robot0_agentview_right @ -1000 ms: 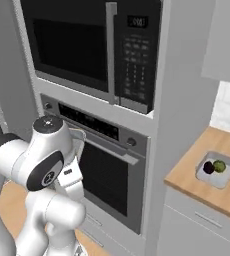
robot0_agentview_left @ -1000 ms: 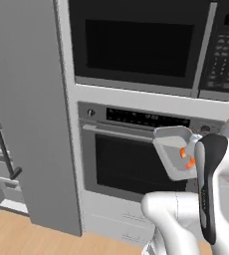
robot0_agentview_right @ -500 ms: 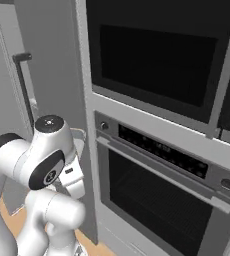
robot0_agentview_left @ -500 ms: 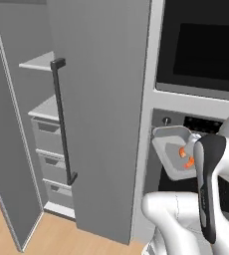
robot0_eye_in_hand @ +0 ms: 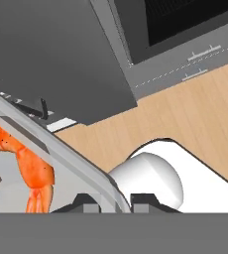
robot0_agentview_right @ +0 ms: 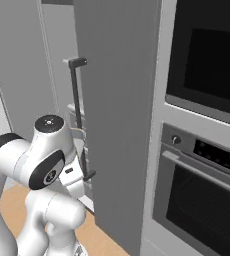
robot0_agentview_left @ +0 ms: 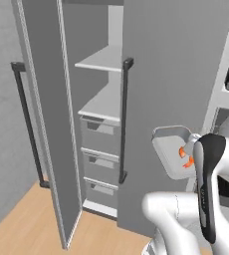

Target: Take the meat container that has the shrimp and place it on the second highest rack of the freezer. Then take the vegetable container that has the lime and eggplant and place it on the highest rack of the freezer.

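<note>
Shrimp cut off at frame edge, gripper clamped on meat container rim, arm folded beside open freezer.

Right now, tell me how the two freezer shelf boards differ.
The highest rack sits level with the top end of the dark bar handle; the second highest rack sits about halfway down that handle. The second highest rack lies directly on the grey drawers; the highest rack has open space beneath. Both are flat, pale grey and bare.
</note>
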